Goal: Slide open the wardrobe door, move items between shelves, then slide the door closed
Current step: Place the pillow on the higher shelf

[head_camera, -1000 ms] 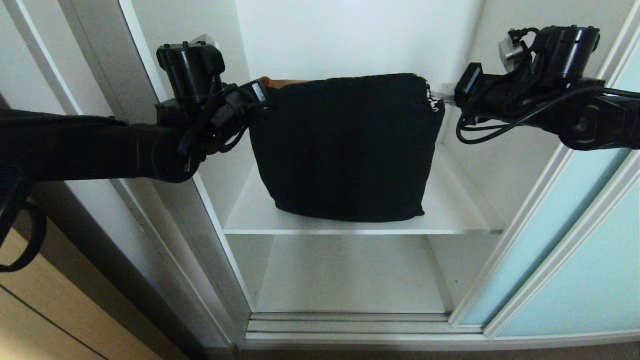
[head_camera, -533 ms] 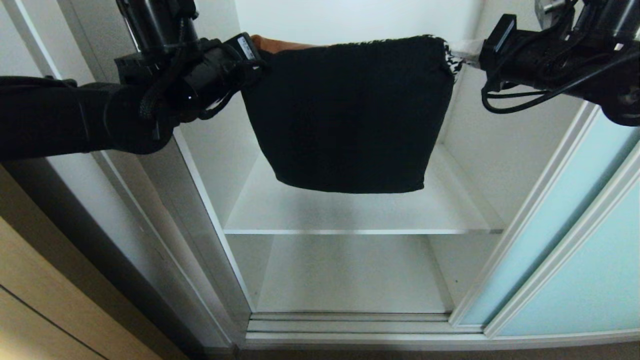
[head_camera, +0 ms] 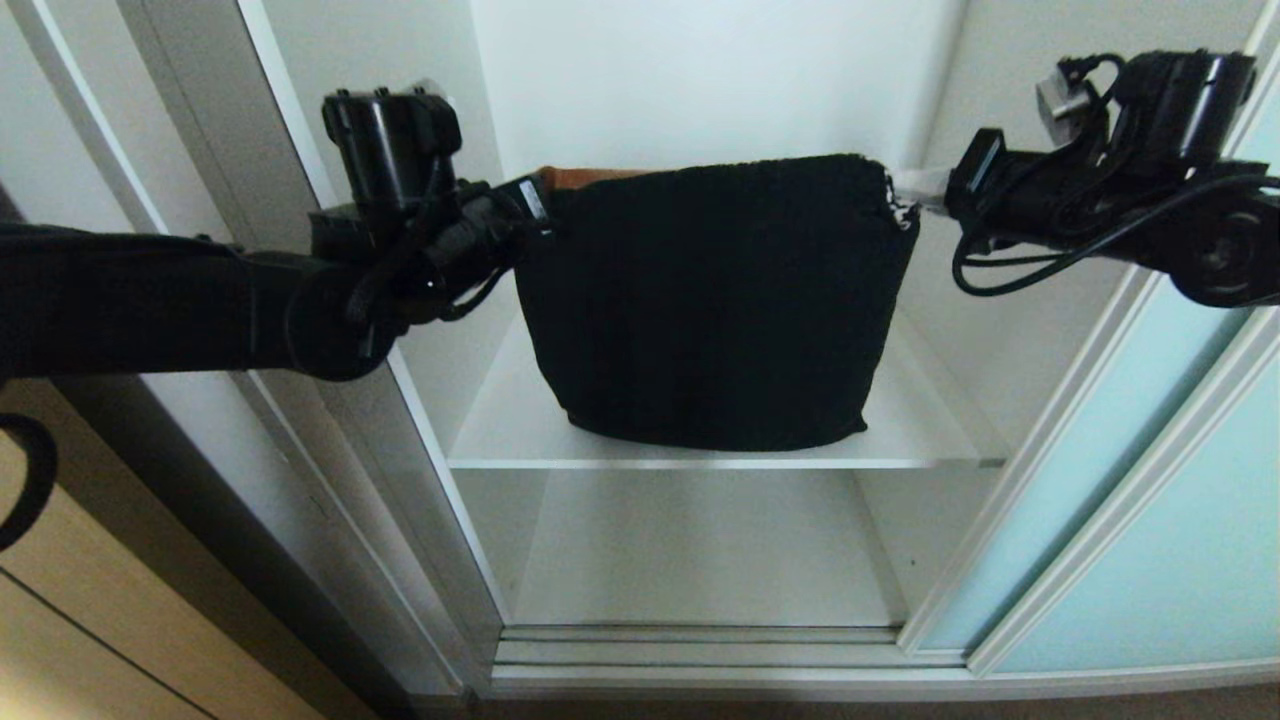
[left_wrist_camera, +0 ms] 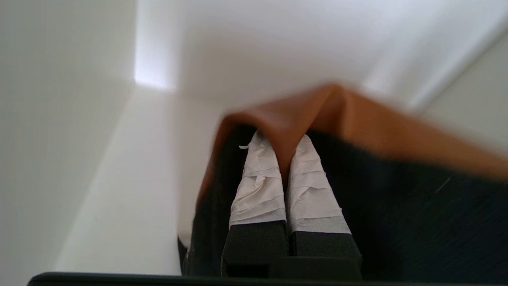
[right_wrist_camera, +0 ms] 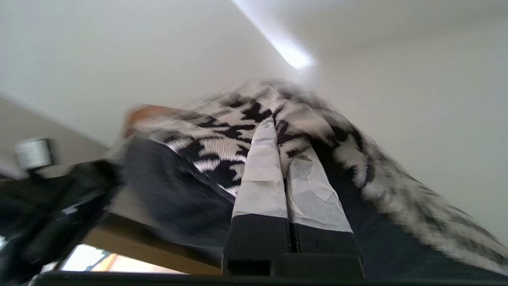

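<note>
The cushion (head_camera: pixel 715 300) hangs upright in the open wardrobe compartment with its black back toward me, its lower edge at the upper of the two shelves (head_camera: pixel 500 435). I cannot tell whether it touches the board. My left gripper (head_camera: pixel 540 195) is shut on its rust-brown top corner (left_wrist_camera: pixel 397 131); the left gripper (left_wrist_camera: pixel 283 139) pinches a fold between white-taped fingers. My right gripper (head_camera: pixel 915 190) is shut on the opposite top corner, where the houndstooth cushion (right_wrist_camera: pixel 222 147) bunches round the right gripper (right_wrist_camera: pixel 279 135). The sliding wardrobe door (head_camera: pixel 1150 520) stands slid aside at the right.
A lower shelf (head_camera: pixel 700 560) lies bare beneath the upper one. The wardrobe's left frame post (head_camera: pixel 330 420) stands close under my left arm. The floor track (head_camera: pixel 700 650) runs along the bottom. Pale wooden panelling (head_camera: pixel 80 640) shows at lower left.
Both arms lifted the cushion clear above the upper shelf half a second ago, then came back down with it; its lower edge is again level with the shelf board.
</note>
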Robot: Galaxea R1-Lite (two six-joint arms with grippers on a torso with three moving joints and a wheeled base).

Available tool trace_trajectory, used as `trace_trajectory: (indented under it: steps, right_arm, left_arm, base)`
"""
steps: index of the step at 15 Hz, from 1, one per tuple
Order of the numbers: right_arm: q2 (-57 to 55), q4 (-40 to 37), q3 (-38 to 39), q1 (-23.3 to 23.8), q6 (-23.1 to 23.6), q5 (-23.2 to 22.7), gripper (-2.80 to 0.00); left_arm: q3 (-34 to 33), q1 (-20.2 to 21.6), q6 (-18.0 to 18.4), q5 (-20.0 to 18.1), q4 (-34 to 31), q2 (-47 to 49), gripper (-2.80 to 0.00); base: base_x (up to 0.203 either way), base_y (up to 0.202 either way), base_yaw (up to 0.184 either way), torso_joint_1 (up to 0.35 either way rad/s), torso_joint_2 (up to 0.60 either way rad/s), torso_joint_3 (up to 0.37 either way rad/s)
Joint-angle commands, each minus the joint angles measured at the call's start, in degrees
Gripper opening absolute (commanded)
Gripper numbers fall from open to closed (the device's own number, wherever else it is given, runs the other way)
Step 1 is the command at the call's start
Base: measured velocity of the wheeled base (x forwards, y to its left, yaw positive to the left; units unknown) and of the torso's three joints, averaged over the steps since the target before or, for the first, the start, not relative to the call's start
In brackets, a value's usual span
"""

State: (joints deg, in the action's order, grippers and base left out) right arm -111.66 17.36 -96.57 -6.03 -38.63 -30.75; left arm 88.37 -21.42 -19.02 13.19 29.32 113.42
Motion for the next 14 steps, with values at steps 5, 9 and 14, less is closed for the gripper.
trace_trajectory:
  steps: [5, 9, 14]
  right_arm:
    - [-7.4, -3.2, 2.8, 2.3, 0.8, 0.0, -2.8]
    - [-5.0, -4.3, 6.5, 2.5, 0.9, 0.0, -2.8]
    - [-3.0, -3.3, -3.8, 1.7, 0.8, 0.0, -2.8]
  left_arm:
    - [-8.6, 0.1, -1.8, 0.5, 3.4, 6.6, -2.8]
    - [-17.2, 0.0, -2.7, -2.0, 3.0, 2.8, -2.8]
    - [-0.1, 0.0, -2.0, -2.0, 1.4, 1.5, -2.8]
  base:
    - [0.0, 0.0, 0.0, 0.0, 0.0, 0.0]
    - [0.0, 0.0, 0.0, 0.0, 0.0, 0.0]
    - [0.0, 0.0, 0.0, 0.0, 0.0, 0.0]
